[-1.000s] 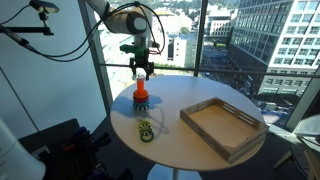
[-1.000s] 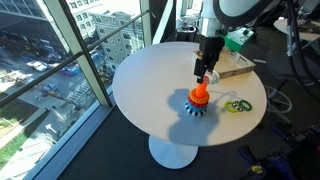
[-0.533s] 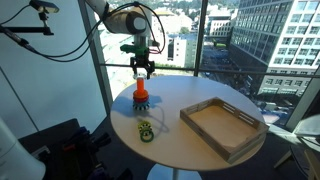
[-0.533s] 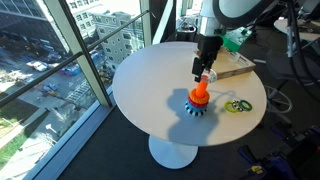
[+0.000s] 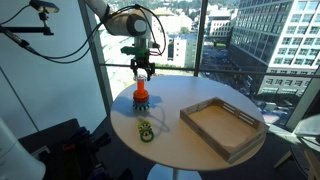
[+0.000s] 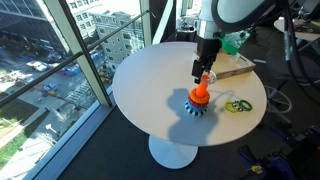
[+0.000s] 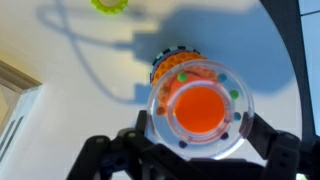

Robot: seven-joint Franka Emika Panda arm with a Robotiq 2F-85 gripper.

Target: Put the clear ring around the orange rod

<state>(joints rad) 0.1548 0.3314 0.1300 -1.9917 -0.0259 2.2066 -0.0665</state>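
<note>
Round white counter carries the orange rod, standing upright on its dark base; end effector hangs directly above the rod, clenched on the clear ring, which it holds flat; wrist view: rod's top centred in the ring's hole; rod's long axis vertical, in line with a straight descent; ring seemingly around the rod's tip, already threaded; next move, likely: release.
</note>
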